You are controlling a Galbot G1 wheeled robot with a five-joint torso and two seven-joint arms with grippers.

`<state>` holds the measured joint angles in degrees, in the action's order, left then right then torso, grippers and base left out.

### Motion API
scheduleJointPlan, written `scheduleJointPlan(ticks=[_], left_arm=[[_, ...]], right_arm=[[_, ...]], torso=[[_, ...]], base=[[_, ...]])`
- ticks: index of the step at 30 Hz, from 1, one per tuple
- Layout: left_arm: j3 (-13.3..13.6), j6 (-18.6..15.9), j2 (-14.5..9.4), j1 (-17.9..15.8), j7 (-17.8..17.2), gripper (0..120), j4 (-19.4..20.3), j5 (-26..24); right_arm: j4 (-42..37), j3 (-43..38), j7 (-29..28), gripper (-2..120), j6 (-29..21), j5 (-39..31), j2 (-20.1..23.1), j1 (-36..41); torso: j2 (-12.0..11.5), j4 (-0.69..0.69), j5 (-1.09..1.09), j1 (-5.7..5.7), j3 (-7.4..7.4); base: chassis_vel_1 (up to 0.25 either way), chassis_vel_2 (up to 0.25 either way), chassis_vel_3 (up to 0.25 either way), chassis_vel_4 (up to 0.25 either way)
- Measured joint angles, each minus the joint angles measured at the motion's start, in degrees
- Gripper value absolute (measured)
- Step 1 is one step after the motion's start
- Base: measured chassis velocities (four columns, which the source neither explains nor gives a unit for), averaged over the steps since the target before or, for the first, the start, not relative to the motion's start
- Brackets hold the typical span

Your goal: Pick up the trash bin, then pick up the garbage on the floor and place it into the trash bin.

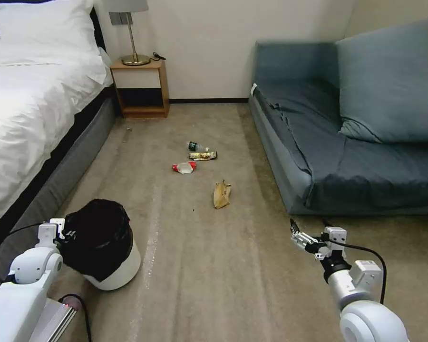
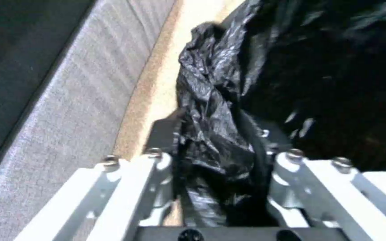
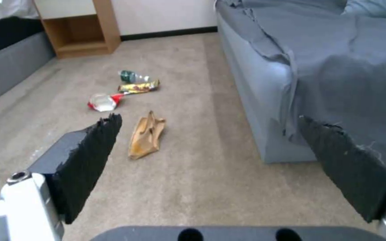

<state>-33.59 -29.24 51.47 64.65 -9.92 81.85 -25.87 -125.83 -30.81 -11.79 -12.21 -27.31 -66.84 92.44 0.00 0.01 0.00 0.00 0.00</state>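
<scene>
4 garbage pieces (image 1: 202, 166) lie ahead of right claw (image 3: 211, 160) (jaws apart).

One trash bin (image 1: 110, 256), four garbage pieces (image 1: 202, 167) — two grippers (image 1: 297, 233).

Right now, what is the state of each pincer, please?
Left pincer: closing on the black liner at the rim of the trash bin.
Right pincer: open, holding nothing, above the carpet near the crumpled brown paper bag.
</scene>
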Motion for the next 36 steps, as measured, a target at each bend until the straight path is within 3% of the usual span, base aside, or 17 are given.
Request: scheduleJointPlan(ticks=[3, 11, 18, 28, 36], left_arm=[[-0.7, 1.4, 0.0, 0.5, 0.3, 17, 0.1, -0.3], [-2.8, 5.9, 0.5, 1.4, 0.5, 9, 0.6, -0.7], [-4.3, 9.1, 1.3, 2.2, 0.5, 9, 1.8, -0.9], [-8.4, 10.9, 2.6, 3.6, -0.8, 6, 8.8, -0.9], [-9.6, 10.7, 1.2, 4.4, -2.8, 5, 16.4, -0.6]], right_arm=[[-0.4, 0.0, 0.0, 100, -0.2, 0.0, 0.0, 0.4], [-1.6, -0.4, -0.1, 100, -0.3, 0.0, -0.1, 1.5], [-2.5, -1.1, -0.1, 100, -0.5, -0.4, -0.3, 2.6], [-4.8, -2.6, 0.0, 100, -0.8, -1.3, -1.0, 5.7], [-5.9, -2.4, 1.5, 100, -0.4, -0.8, -1.3, 6.4]], torso=[[0.0, -0.01, -0.03, 0.00, 0.00], [0.0, -0.01, -0.02, 0.00, 0.00], [0.0, -0.01, 0.00, 0.00, 0.00], [0.0, 0.00, -0.01, 0.00, 0.00], [0.0, 0.00, 0.00, 0.00, 0.00]], base=[[0.000, 0.000, 0.000, 0.000], [0.000, 0.000, 0.000, 0.000], [0.000, 0.000, 0.000, 0.000], [0.000, 0.000, 0.000, 0.000], [0.000, 0.000, 0.000, 0.000]])
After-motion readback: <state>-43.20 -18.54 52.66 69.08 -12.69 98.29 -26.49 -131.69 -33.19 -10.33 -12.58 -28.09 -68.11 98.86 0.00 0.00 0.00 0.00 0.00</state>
